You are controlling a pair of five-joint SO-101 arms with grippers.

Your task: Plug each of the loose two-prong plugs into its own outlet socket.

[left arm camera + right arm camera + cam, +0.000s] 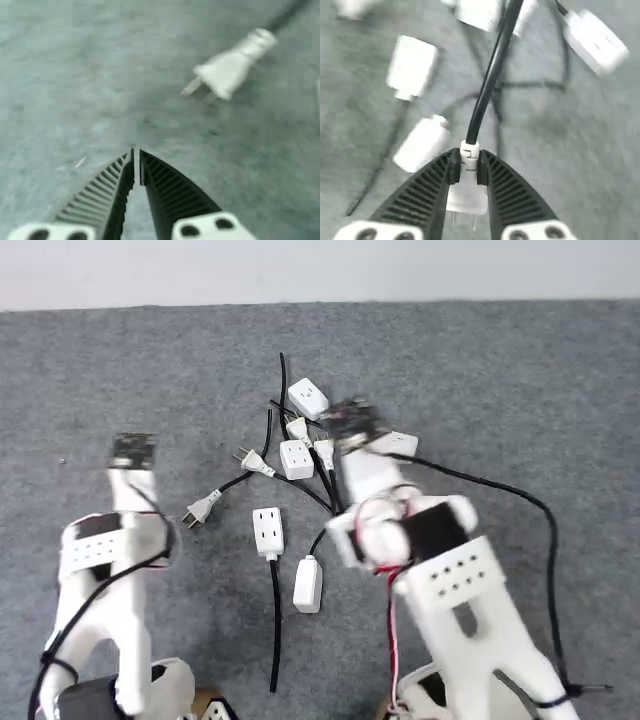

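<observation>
Right wrist view: two-prong plug (466, 197) gripped in right hand (466, 156), long axis along fingers, prongs turned toward wrist, cord led ahead; nearest outlet socket (422, 143) seen near fingertips; left hand (136, 159) closed, empty.

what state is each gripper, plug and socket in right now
left gripper: shut, empty, over the carpet
right gripper: shut on the held plug
held plug: clamped between the fingers, prongs bare, not plugged in
loose plug: lying on the carpet, prongs bare, not plugged in
outlet socket: lying face up, nothing plugged into it
</observation>
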